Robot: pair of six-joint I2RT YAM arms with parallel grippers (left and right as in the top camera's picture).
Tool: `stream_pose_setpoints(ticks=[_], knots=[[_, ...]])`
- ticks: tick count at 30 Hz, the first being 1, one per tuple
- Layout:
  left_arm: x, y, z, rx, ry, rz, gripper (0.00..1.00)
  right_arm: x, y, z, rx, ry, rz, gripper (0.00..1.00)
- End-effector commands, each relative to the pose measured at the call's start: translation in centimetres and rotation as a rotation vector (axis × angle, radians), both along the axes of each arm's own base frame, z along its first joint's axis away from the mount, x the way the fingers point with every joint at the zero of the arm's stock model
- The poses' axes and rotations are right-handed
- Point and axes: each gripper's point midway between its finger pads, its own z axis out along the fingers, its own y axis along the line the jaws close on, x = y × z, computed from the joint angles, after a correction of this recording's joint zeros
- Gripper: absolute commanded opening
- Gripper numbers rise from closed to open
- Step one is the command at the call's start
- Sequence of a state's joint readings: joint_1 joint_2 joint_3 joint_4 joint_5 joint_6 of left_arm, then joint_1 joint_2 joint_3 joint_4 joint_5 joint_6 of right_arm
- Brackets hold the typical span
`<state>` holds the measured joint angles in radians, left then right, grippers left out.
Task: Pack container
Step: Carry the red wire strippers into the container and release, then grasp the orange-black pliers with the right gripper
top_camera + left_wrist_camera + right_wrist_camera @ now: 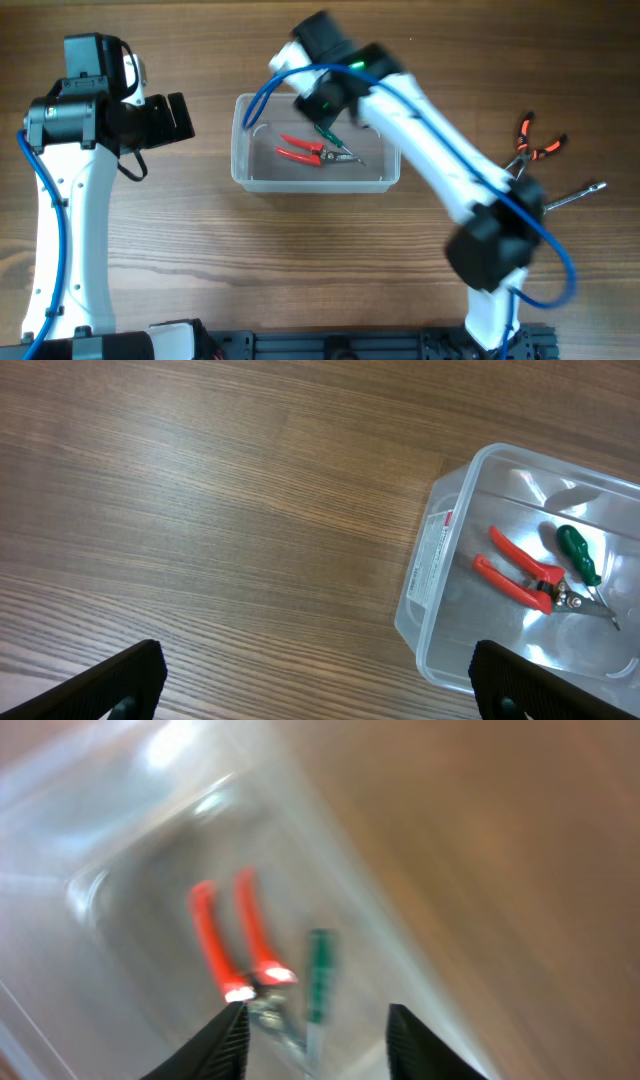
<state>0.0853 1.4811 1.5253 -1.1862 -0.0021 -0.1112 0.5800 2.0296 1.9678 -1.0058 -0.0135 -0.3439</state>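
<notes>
The clear plastic container (250,170) stands at the table's middle, also in the left wrist view (430,610) and, blurred, the right wrist view (110,890). Inside lie red-handled pliers (300,150) (515,570) (230,940) and a green-handled screwdriver (332,138) (580,555) (318,975). My right gripper (315,1040) is open and empty above the container, over the two tools; in the overhead view the arm hides its fingers. My left gripper (180,117) (315,685) is open and empty, left of the container.
Orange-handled pliers (535,145) and a metal rod-like tool (575,195) lie on the wood table at the far right, to the right of the right arm's forearm. The left arm stands at the far left.
</notes>
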Motion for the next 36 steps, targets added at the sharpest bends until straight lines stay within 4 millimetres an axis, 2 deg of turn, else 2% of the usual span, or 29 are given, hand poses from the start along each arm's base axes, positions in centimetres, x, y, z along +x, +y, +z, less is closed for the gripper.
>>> stream_pose_setpoints(ticks=[1, 2, 3, 5, 6, 8, 9, 10, 12, 14, 16, 22, 28, 36], knots=[[0.3, 0.0, 0.3, -0.011, -0.008, 0.009, 1.0, 2.9, -10.3, 10.1, 0.183, -0.157, -0.465, 0.65], [0.3, 0.0, 0.3, -0.011, -0.008, 0.01, 1.0, 3.5, -15.5, 11.8, 0.253, -0.163, -0.661, 0.72], [0.3, 0.0, 0.3, -0.011, -0.008, 0.009, 1.0, 3.7, -20.5, 12.1, 0.296, -0.149, -0.846, 0.8], [0.3, 0.0, 0.3, -0.011, -0.008, 0.01, 1.0, 3.2, -28.9, 10.3, 0.31, -0.084, -1.128, 0.84], [0.3, 0.0, 0.3, -0.011, -0.008, 0.01, 1.0, 2.9, -31.2, 9.5, 0.302, -0.062, -1.197, 0.84], [0.3, 0.0, 0.3, -0.011, -0.008, 0.01, 1.0, 1.9, -36.5, 6.2, 0.274, 0.014, -1.362, 0.85], [0.3, 0.0, 0.3, -0.011, -0.008, 0.01, 1.0, 1.5, -38.1, 4.9, 0.258, 0.045, -1.404, 0.85], [0.3, 0.0, 0.3, -0.011, -0.008, 0.01, 1.0, 0.9, -40.1, 2.7, 0.236, 0.1, -1.46, 0.85], [0.3, 0.0, 0.3, -0.011, -0.008, 0.01, 1.0, 0.7, -41.9, -0.6, 0.231, 0.189, -1.496, 0.85], [0.3, 0.0, 0.3, -0.011, -0.008, 0.01, 1.0, 0.7, -42.5, -3.2, 0.212, 0.257, -1.517, 0.85], [0.3, 0.0, 0.3, -0.011, -0.008, 0.01, 1.0, 0.7, -42.6, -6.7, 0.166, 0.337, -1.503, 0.85], [0.3, 0.0, 0.3, -0.012, -0.008, 0.009, 1.0, 0.1, -42.3, -14.2, 0.083, 0.514, -1.501, 0.86], [0.3, 0.0, 0.3, -0.012, -0.008, 0.009, 1.0, -0.5, -41.8, -18.5, 0.057, 0.582, -1.453, 0.85], [0.3, 0.0, 0.3, -0.012, -0.008, 0.009, 1.0, -1.5, -41.4, -20.6, 0.046, 0.599, -1.424, 0.84]])
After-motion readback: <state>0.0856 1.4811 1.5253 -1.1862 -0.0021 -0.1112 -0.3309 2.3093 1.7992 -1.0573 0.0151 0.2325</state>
